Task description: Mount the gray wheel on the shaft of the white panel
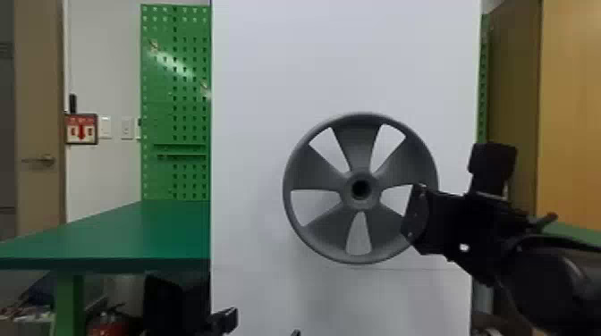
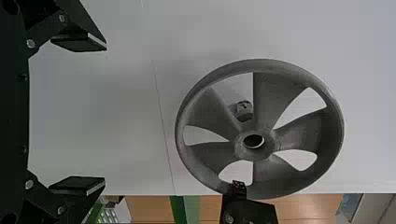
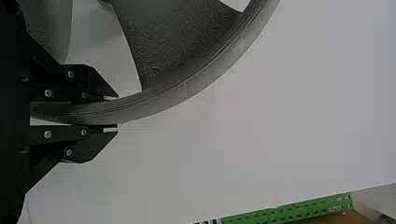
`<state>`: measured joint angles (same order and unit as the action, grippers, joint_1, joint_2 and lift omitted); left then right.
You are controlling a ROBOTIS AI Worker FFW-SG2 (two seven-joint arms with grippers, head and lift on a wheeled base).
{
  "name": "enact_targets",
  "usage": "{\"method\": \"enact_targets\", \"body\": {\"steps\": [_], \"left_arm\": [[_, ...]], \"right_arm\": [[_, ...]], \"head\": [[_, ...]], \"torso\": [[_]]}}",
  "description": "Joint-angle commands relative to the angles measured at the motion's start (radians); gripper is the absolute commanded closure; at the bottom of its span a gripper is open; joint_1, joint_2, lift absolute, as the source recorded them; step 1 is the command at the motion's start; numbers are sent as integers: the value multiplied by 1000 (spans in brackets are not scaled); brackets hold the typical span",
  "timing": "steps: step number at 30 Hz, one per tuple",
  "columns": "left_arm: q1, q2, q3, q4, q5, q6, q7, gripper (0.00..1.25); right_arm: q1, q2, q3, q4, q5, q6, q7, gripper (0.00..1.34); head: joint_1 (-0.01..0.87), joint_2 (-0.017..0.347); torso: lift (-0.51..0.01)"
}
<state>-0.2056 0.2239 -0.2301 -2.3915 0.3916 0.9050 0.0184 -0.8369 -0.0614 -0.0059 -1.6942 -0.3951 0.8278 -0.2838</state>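
- Before the white panel (image 1: pixel 250 134): gray wheel (image 1: pixel 359 204) held up off the surface, open face toward the head camera, not seated.
- Right gripper (image 3: pixel 116 112) narrow on the rim (image 3: pixel 159 101), one finger each side; left gripper (image 2: pixel 105 114) wide, nothing between its fingers, low in the head view.
- Shaft (image 2: pixel 243 111) seen from the left wrist through a gap between spokes, beside the hub (image 2: pixel 268 147) rather than inside its bore (image 2: pixel 253 141). Some of that offset may be viewing angle.
- Step in hand, as I judge it: lining up, ahead of the push on.
- Next move calls for bringing bore and shaft onto one axis, wheel parallel to panel, then a straight, slow advance.
- Risk: single-sided grip; contact off centre could tilt the wheel or twist it in the fingers. Free gripper might steady the opposite side.
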Motion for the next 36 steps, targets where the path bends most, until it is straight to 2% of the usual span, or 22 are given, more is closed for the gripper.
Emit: {"method": "enact_targets", "body": {"steps": [1,16,22,36], "left_arm": [[0,0,0,0,0,0,0,251],[-2,0,-2,0,0,0,0,251],[-2,0,-2,0,-2,0,0,251],[-3,3,-3,0,-5,0,0,251]], "right_arm": [[-2,0,-2,1,9,-1,0,1204],[-11,8,-5,31,16,-21,0,1205],[-16,18,-11,53,15,-27,-3,1208],[-41,23,-25,71,-42,-18,-81,1210]], "head": [[38,40],[38,40],[38,40],[38,40]], "torso": [[-510],[-510],[-510],[-510]]}}
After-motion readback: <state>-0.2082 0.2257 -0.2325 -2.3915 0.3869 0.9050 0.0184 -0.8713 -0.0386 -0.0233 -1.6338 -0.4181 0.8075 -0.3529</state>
